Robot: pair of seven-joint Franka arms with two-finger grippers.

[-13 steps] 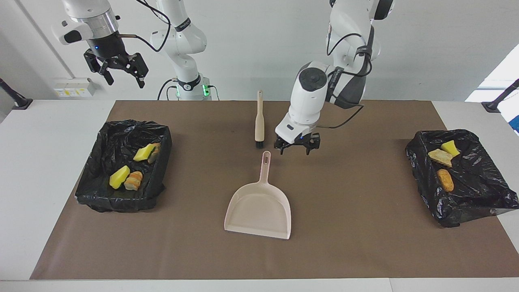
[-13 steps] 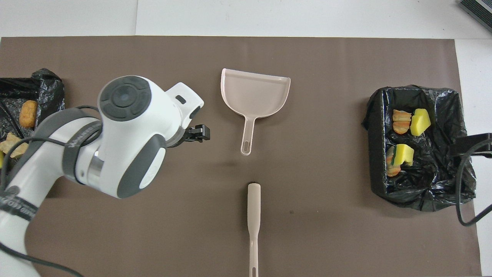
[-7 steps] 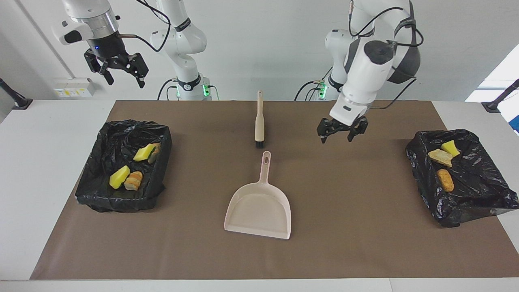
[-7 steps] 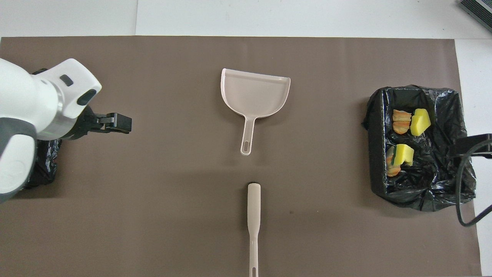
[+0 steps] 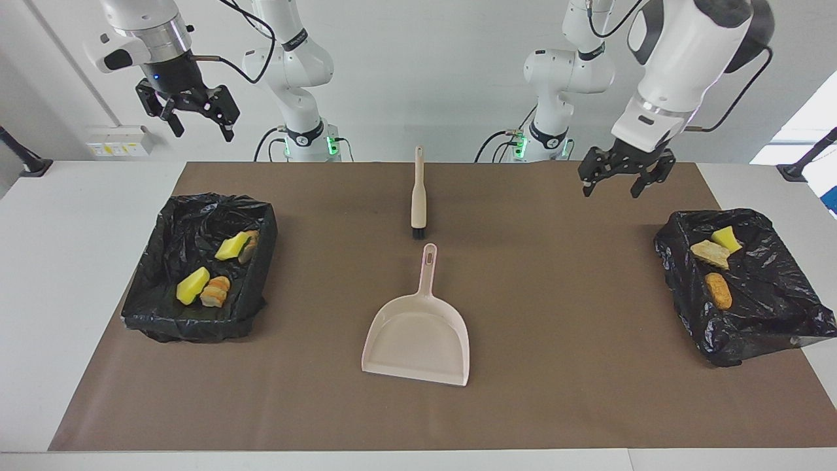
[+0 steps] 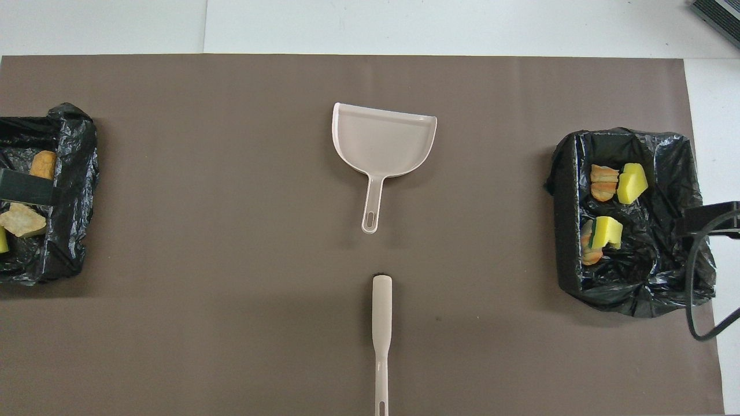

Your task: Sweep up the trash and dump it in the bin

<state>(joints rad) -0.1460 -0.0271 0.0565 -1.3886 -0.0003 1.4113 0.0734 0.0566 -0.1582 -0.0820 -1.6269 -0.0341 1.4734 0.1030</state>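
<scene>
All the trash I can see lies in two black-lined bins. The bin (image 5: 196, 324) at the right arm's end holds yellow sponge pieces (image 5: 193, 286) and bread-like lumps (image 5: 216, 292). The bin (image 5: 771, 327) at the left arm's end holds a yellow piece (image 5: 724, 237) and two crusty lumps (image 5: 718, 291). My left gripper (image 5: 611, 188) hangs open and empty over the mat, beside that bin. My right gripper (image 5: 203, 131) waits open, high above the right arm's end. In the overhead view only a dark tip of each shows over the bins (image 6: 630, 289).
A beige dustpan (image 5: 418, 333) lies mid-mat with its handle toward the robots. A beige brush (image 5: 418, 193) lies nearer to the robots, in line with that handle. A brown mat (image 5: 556, 392) covers the white table.
My left gripper has risen from beside the dustpan's handle and swung toward the left arm's end, still moving near that bin. The right arm, dustpan and brush have not moved.
</scene>
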